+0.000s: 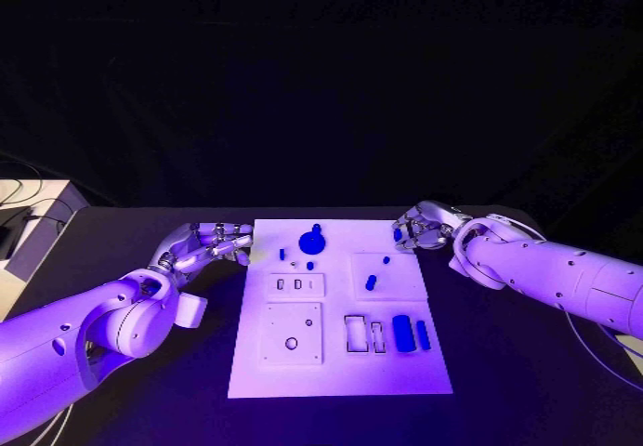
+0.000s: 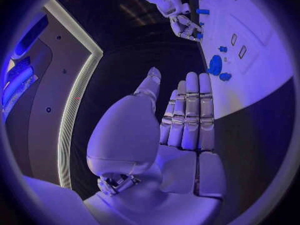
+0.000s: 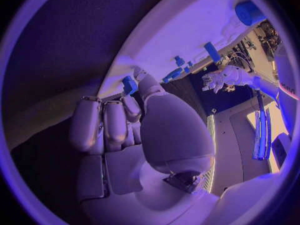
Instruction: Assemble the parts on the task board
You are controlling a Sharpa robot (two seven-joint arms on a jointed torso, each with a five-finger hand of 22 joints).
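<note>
The white task board (image 1: pixel 335 372) lies in the middle of the black table. On it a round blue part (image 1: pixel 312 241) stands near the far edge. Small blue pieces (image 1: pixel 372 282) lie mid-board, and two longer blue parts (image 1: pixel 402 327) lie beside rectangular slots. My right hand (image 1: pixel 422 226) is at the board's far right corner and pinches a small blue piece (image 3: pixel 129 84) between thumb and a fingertip. My left hand (image 1: pixel 208 243) hovers just off the board's far left edge; its fingers (image 2: pixel 190 110) are stretched out and hold nothing.
Black table surface (image 1: pixel 522 372) surrounds the board on both sides. A pale box with cables (image 1: pixel 27 209) stands at the table's far left. Recessed plates with slots and holes (image 1: pixel 293 333) take up the board's near left.
</note>
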